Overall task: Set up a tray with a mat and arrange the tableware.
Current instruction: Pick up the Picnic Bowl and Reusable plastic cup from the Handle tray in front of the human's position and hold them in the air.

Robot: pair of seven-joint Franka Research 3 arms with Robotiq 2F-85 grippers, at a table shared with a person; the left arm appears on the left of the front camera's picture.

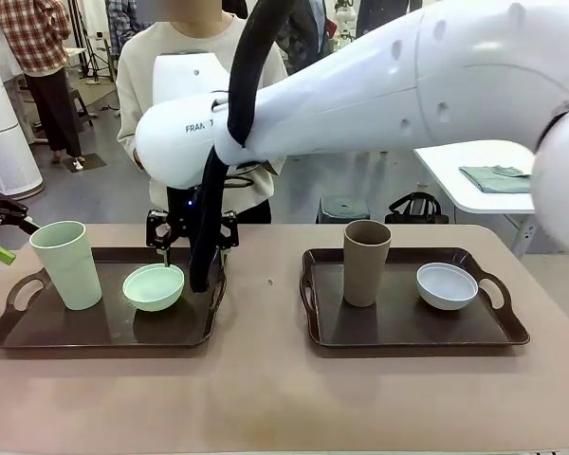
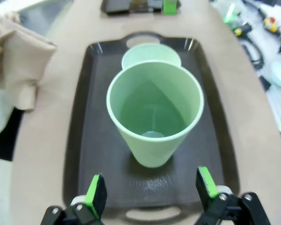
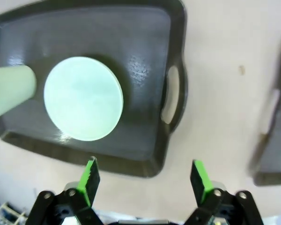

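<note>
Seemingly still early: green cup (image 2: 154, 122) before my left fingers (image 2: 96, 190), green bowl (image 3: 83, 98) before my right fingers (image 3: 90, 176), both pairs wide, empty; the mat seems left to place.

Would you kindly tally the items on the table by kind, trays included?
Trays: 2, the left tray and the right tray
Cups: 2, the green cup and the brown cup
Bowls: 2, the green bowl and the white bowl
Total: 6
</note>
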